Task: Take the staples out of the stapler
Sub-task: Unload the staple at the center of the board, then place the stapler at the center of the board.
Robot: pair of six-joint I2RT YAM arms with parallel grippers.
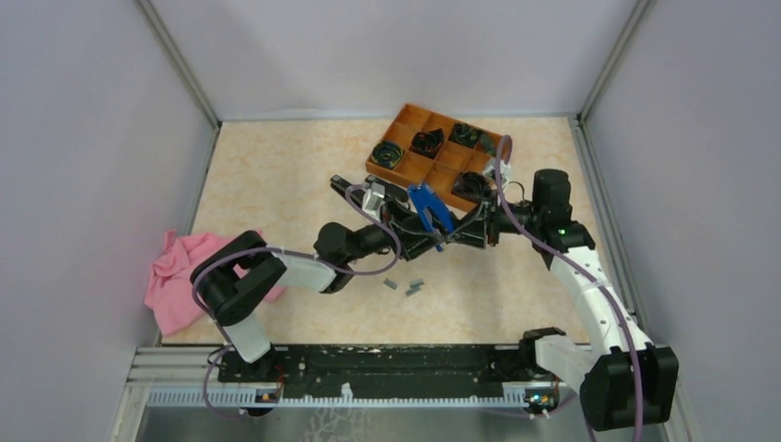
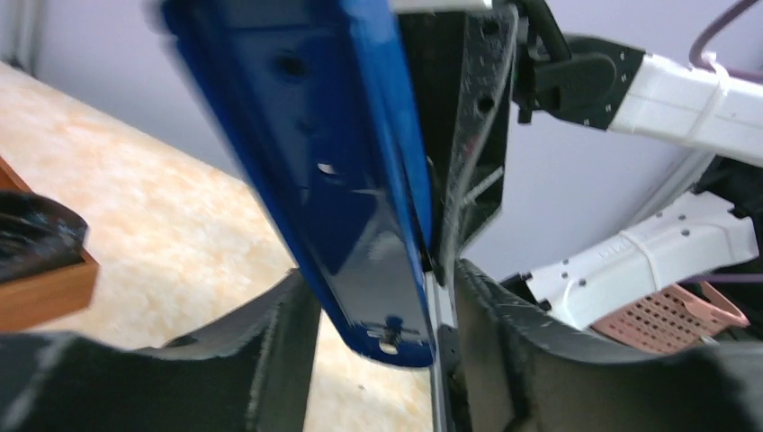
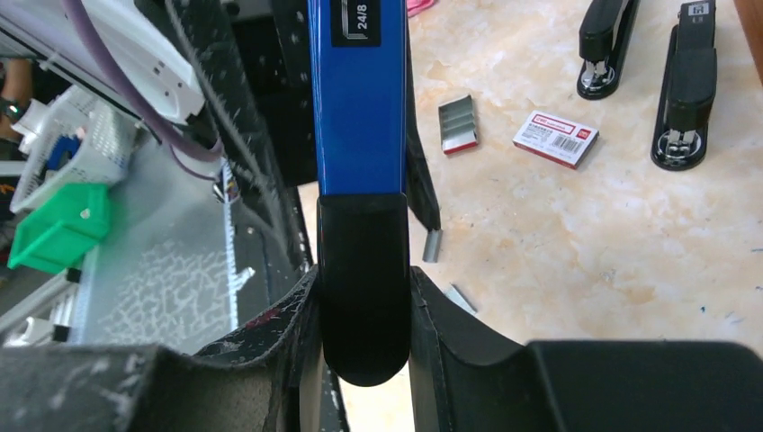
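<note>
A blue stapler hangs above the table between both grippers. My right gripper is shut on its black rear end; the blue top bears a "24/8" label. My left gripper stands open around the blue underside, with a gap beside the left finger, while the right finger lies against the metal rail. Loose staples lie on the table below. The right wrist view shows a staples block and a short strip.
An orange compartment tray with black items stands at the back. A pink cloth lies at the left edge. Two black staplers and a white-and-red box lie on the table.
</note>
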